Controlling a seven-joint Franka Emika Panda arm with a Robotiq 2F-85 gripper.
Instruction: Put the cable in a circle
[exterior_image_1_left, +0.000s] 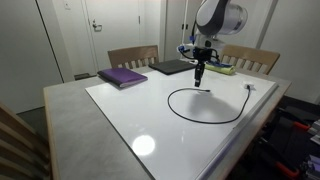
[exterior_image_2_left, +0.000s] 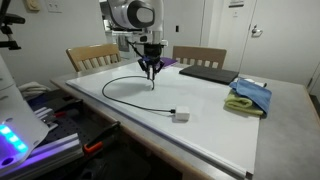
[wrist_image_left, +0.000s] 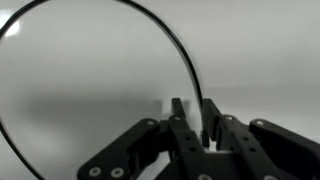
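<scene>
The thin black cable (exterior_image_1_left: 172, 105) lies in a wide open loop on the white table top (exterior_image_1_left: 140, 110). It also shows in an exterior view (exterior_image_2_left: 106, 93) and arcs across the wrist view (wrist_image_left: 170, 35). One end has a small white plug (exterior_image_2_left: 180, 116) resting on the table. My gripper (exterior_image_1_left: 200, 80) points straight down over the far side of the loop, also seen in an exterior view (exterior_image_2_left: 151, 73). In the wrist view the fingers (wrist_image_left: 192, 108) are close together with the cable running between them.
A purple book (exterior_image_1_left: 122, 76) and a dark flat laptop (exterior_image_1_left: 172, 67) lie at the far table edge. Blue and green cloths (exterior_image_2_left: 250, 97) lie near the laptop (exterior_image_2_left: 205, 72). Wooden chairs (exterior_image_1_left: 132, 56) stand behind the table.
</scene>
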